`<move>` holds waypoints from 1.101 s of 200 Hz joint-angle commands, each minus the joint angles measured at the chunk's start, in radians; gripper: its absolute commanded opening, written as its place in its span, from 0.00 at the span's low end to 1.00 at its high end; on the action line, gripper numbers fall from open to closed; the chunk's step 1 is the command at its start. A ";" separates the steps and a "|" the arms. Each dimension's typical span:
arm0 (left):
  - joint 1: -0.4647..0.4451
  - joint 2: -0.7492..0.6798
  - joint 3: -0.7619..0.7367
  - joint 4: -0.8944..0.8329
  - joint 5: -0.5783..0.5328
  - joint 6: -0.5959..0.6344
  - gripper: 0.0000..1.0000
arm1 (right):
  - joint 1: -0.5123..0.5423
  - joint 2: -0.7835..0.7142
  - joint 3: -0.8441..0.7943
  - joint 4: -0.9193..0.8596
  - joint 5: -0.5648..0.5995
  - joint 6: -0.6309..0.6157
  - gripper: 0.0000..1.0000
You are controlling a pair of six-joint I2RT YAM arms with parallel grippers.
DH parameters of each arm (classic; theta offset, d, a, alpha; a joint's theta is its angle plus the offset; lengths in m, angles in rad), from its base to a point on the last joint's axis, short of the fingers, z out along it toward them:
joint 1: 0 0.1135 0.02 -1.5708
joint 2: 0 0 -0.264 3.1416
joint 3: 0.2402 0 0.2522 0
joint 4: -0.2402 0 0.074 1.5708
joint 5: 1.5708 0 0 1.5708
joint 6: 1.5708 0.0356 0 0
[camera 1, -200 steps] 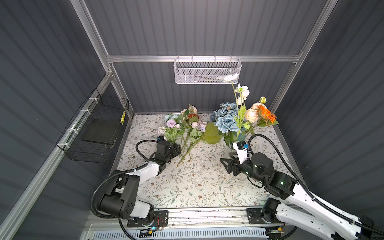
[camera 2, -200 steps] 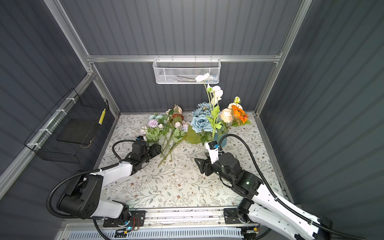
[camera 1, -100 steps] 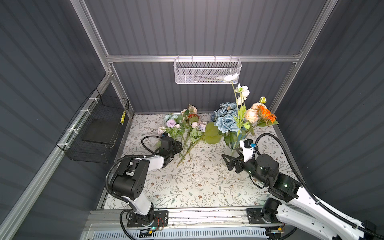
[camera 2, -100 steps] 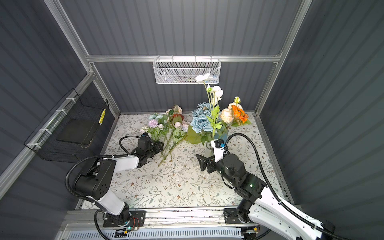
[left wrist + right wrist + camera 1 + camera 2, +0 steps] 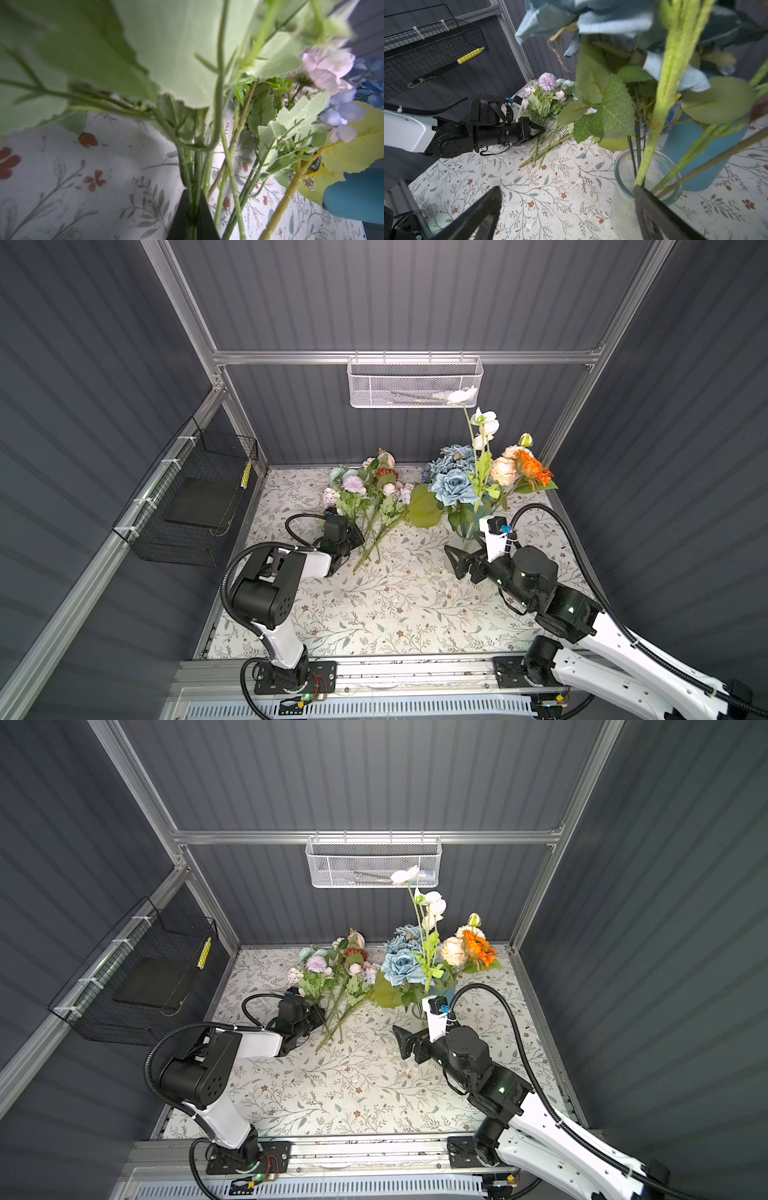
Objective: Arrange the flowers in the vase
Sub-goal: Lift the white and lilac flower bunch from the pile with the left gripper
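Pinching green stem (image 5: 193,207) | left fingers (image 5: 179,220) | blossom hidden behind leaves (image 5: 176,52)

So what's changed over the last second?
The left gripper nudged into the loose flowers and shut on their stems. The right gripper opened wider next to the glass vase. The lilac blossom and the flowers beside it shifted a little to the right.

Our left arm (image 5: 309,564) folded low, left gripper (image 5: 359,540) pinched on a stem (image 5: 192,178), our right arm (image 5: 536,574) stretched forward, right gripper (image 5: 463,551) spread wide.
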 commanded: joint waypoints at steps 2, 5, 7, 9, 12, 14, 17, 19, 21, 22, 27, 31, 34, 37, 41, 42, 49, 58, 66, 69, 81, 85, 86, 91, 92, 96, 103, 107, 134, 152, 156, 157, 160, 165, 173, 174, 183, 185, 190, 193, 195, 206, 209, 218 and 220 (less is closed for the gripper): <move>0.008 -0.085 -0.019 -0.029 -0.046 0.038 0.00 | -0.001 0.006 0.034 0.035 0.022 -0.031 0.99; 0.007 -0.095 -0.020 -0.032 -0.052 0.040 0.00 | 0.000 0.008 0.035 0.038 0.022 -0.032 0.99; 0.006 -0.102 -0.022 -0.035 -0.055 0.040 0.00 | -0.001 0.009 0.036 0.039 0.022 -0.033 0.99; 0.006 -0.108 -0.023 -0.038 -0.058 0.042 0.00 | -0.001 0.009 0.036 0.039 0.023 -0.033 0.99; 0.007 -0.120 -0.025 -0.041 -0.063 0.045 0.00 | -0.001 0.011 0.039 0.041 0.023 -0.037 0.99; 0.006 -0.126 -0.026 -0.043 -0.066 0.046 0.00 | 0.000 0.012 0.041 0.042 0.022 -0.038 0.99; 0.006 -0.138 -0.029 -0.047 -0.070 0.048 0.00 | -0.001 0.013 0.042 0.044 0.022 -0.040 0.99; 0.005 -0.146 -0.030 -0.050 -0.072 0.050 0.00 | -0.001 0.015 0.043 0.043 0.023 -0.042 0.99; 0.007 -0.153 -0.032 -0.051 -0.075 0.051 0.00 | -0.001 0.015 0.044 0.044 0.023 -0.042 0.99; 0.007 -0.157 -0.032 -0.053 -0.077 0.052 0.00 | -0.001 0.015 0.044 0.045 0.023 -0.043 0.99; 0.006 -0.178 -0.035 -0.061 -0.083 0.056 0.00 | -0.001 0.018 0.047 0.048 0.022 -0.047 0.99; 0.007 -0.195 -0.037 -0.067 -0.088 0.059 0.00 | -0.001 0.020 0.050 0.050 0.021 -0.049 0.99; 0.006 -0.207 -0.037 -0.070 -0.090 0.063 0.00 | -0.001 0.021 0.052 0.052 0.020 -0.050 0.99; 0.006 -0.221 -0.038 -0.075 -0.093 0.066 0.00 | -0.001 0.021 0.053 0.055 0.020 -0.051 0.99; 0.006 -0.238 -0.039 -0.079 -0.095 0.071 0.00 | -0.001 0.023 0.055 0.058 0.017 -0.053 0.99; 0.006 -0.241 -0.039 -0.080 -0.096 0.073 0.00 | -0.001 0.023 0.055 0.059 0.017 -0.054 0.99; 0.007 -0.271 -0.041 -0.085 -0.095 0.085 0.00 | -0.001 0.026 0.057 0.065 0.011 -0.058 0.99; 0.006 -0.309 -0.039 -0.092 -0.090 0.100 0.00 | -0.001 0.029 0.064 0.071 0.008 -0.064 0.99; 0.007 -0.344 -0.038 -0.097 -0.084 0.112 0.00 | -0.001 0.031 0.067 0.079 -0.005 -0.081 0.99; 0.006 -0.357 -0.038 -0.099 -0.081 0.118 0.00 | -0.001 0.030 0.067 0.084 -0.008 -0.087 0.99; 0.006 -0.411 -0.033 -0.097 -0.053 0.143 0.00 | -0.001 0.026 0.067 0.110 0.002 -0.090 0.99; 0.006 -0.429 -0.031 -0.095 -0.044 0.154 0.00 | -0.001 0.023 0.066 0.116 0.003 -0.092 0.99; 0.006 -0.434 -0.030 -0.093 -0.041 0.156 0.00 | -0.001 0.022 0.066 0.118 0.001 -0.095 0.99; 0.005 -0.458 -0.026 -0.090 -0.020 0.167 0.00 | -0.001 0.018 0.069 0.121 -0.007 -0.105 0.99; 0.005 -0.463 -0.025 -0.090 -0.016 0.170 0.00 | -0.001 0.018 0.069 0.121 -0.008 -0.108 0.99; 0.005 -0.482 -0.021 -0.088 -0.001 0.178 0.00 | -0.001 0.015 0.073 0.121 -0.018 -0.116 0.99; 0.005 -0.515 -0.016 -0.084 0.022 0.191 0.00 | -0.001 0.012 0.081 0.119 -0.035 -0.129 0.99; 0.005 -0.532 -0.011 -0.083 0.035 0.198 0.00 | -0.001 0.011 0.089 0.118 -0.046 -0.135 0.99; 0.004 -0.635 0.029 -0.075 0.119 0.234 0.00 | 0.000 0.022 0.143 0.105 -0.145 -0.163 0.87; -0.002 -0.682 0.055 -0.047 0.182 0.239 0.00 | 0.001 0.046 0.182 0.102 -0.208 -0.162 0.79; -0.006 -0.690 0.057 -0.039 0.195 0.241 0.00 | 0.002 0.055 0.193 0.100 -0.221 -0.161 0.77; -0.007 -0.692 0.059 -0.037 0.198 0.241 0.00 | 0.002 0.056 0.195 0.099 -0.222 -0.161 0.77; -0.010 -0.698 0.060 -0.031 0.204 0.242 0.00 | 0.003 0.062 0.202 0.098 -0.232 -0.160 0.75; -0.019 -0.707 0.067 -0.022 0.217 0.245 0.00 | 0.005 0.072 0.216 0.095 -0.248 -0.161 0.72; -0.036 -0.719 0.076 -0.015 0.232 0.255 0.00 | 0.008 0.089 0.236 0.090 -0.275 -0.156 0.67; -0.038 -0.721 0.078 -0.014 0.233 0.257 0.00 | 0.008 0.092 0.238 0.089 -0.279 -0.155 0.66; -0.065 -0.731 0.089 -0.012 0.245 0.278 0.00 | 0.012 0.112 0.261 0.088 -0.308 -0.151 0.60; -0.071 -0.733 0.092 -0.012 0.247 0.285 0.00 | 0.012 0.115 0.265 0.087 -0.314 -0.151 0.58; -0.090 -0.738 0.100 -0.012 0.248 0.299 0.00 | 0.014 0.125 0.275 0.087 -0.331 -0.150 0.55; -0.100 -0.741 0.104 -0.013 0.249 0.309 0.00 | 0.016 0.130 0.281 0.087 -0.340 -0.149 0.52; -0.110 -0.743 0.107 -0.013 0.251 0.316 0.00 | 0.016 0.135 0.284 0.087 -0.347 -0.147 0.51; -0.157 -0.748 0.121 -0.014 0.252 0.357 0.00 | 0.019 0.156 0.308 0.087 -0.373 -0.143 0.48; -0.169 -0.748 0.126 -0.014 0.252 0.367 0.00 | 0.019 0.161 0.313 0.087 -0.379 -0.142 0.48; -0.194 -0.747 0.137 -0.012 0.259 0.383 0.00 | 0.021 0.176 0.328 0.089 -0.392 -0.140 0.49; -0.196 -0.746 0.137 -0.012 0.264 0.385 0.00 | 0.021 0.179 0.331 0.089 -0.395 -0.139 0.49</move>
